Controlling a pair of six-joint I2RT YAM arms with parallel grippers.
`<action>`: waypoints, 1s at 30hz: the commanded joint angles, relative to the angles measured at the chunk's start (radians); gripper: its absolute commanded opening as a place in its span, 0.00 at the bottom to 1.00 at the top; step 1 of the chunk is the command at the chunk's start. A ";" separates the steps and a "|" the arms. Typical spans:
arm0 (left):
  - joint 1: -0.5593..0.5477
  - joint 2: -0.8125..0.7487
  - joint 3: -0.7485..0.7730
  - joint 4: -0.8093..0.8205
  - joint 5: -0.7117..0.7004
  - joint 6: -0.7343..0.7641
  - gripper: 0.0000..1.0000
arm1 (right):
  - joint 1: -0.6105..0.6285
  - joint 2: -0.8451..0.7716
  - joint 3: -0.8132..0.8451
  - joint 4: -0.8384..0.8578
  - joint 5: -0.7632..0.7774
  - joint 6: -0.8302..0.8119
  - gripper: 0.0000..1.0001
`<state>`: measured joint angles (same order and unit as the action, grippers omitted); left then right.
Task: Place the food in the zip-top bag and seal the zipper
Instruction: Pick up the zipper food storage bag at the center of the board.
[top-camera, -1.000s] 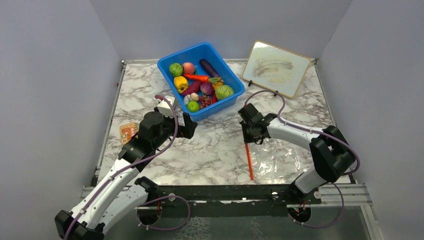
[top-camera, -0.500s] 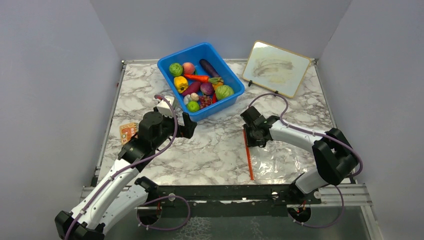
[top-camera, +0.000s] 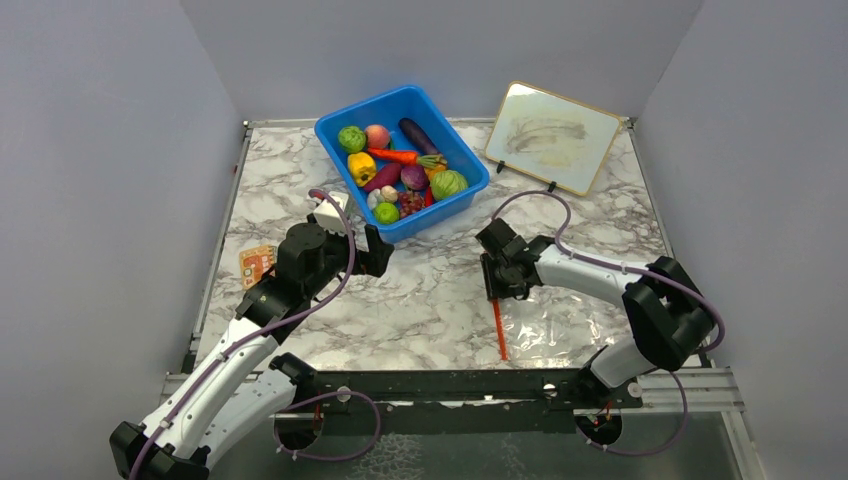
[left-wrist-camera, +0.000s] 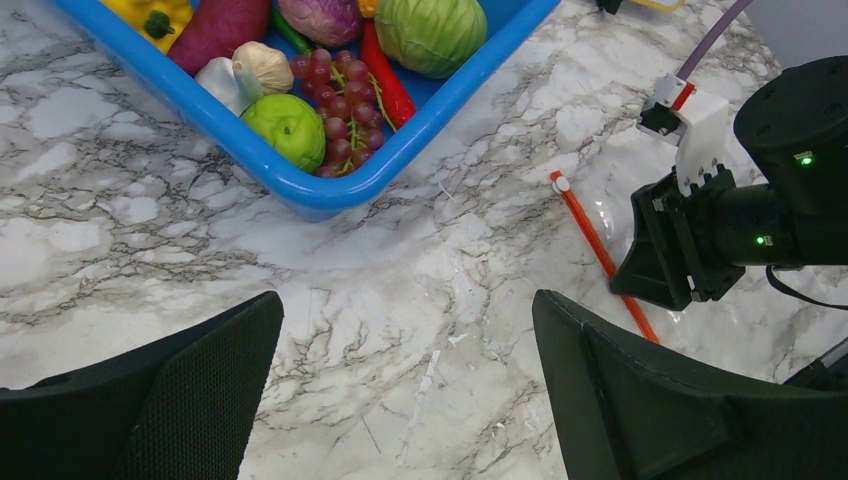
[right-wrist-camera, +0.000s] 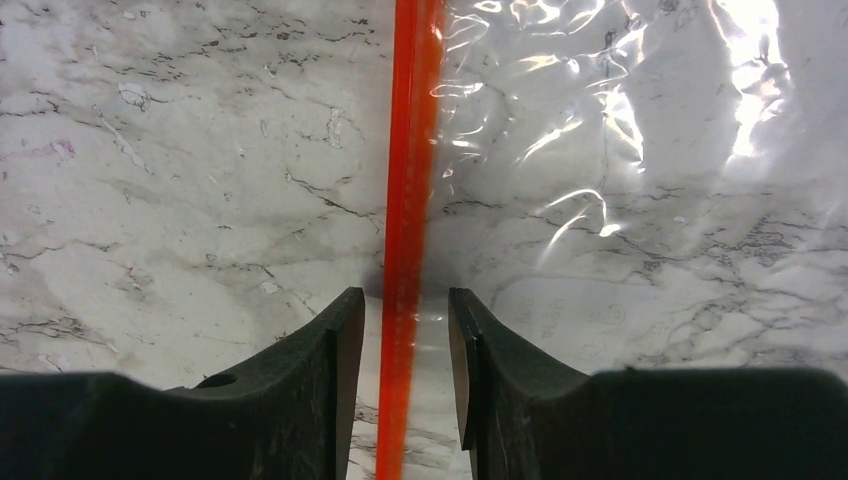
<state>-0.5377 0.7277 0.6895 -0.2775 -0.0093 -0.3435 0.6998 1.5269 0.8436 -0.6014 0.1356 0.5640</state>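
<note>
The food (top-camera: 404, 168), small toy fruits and vegetables, lies in the blue bin (top-camera: 440, 215); the left wrist view shows a green cabbage (left-wrist-camera: 430, 32) and grapes (left-wrist-camera: 340, 110). The clear zip-top bag (top-camera: 570, 325) lies flat at the front right, its red-orange zipper (top-camera: 498, 330) along its left edge. My right gripper (top-camera: 495, 290) is down over the strip's middle. In the right wrist view it (right-wrist-camera: 405, 340) stands open, the zipper (right-wrist-camera: 410, 200) running between its jaws with a gap on each side. My left gripper (left-wrist-camera: 405, 370) hangs wide open over bare marble near the bin.
A framed whiteboard (top-camera: 552, 135) leans at the back right. An orange card (top-camera: 257, 263) lies by the table's left edge. Grey walls close in the marble table on three sides.
The right gripper's jaws have opened off the zipper strip and it has shifted slightly along the strip's middle. The left arm has not moved.
</note>
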 joint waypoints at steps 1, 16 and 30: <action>0.006 -0.002 -0.010 0.017 0.002 0.008 0.99 | 0.013 0.015 -0.012 0.022 0.009 0.019 0.38; 0.015 0.001 -0.011 0.021 0.016 0.009 0.99 | 0.041 0.054 -0.025 0.011 0.113 0.030 0.07; 0.019 0.008 -0.013 0.023 0.031 0.009 0.99 | 0.041 -0.119 -0.059 0.106 0.031 -0.030 0.01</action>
<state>-0.5247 0.7345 0.6895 -0.2771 -0.0055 -0.3435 0.7406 1.4906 0.8040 -0.5587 0.1925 0.5674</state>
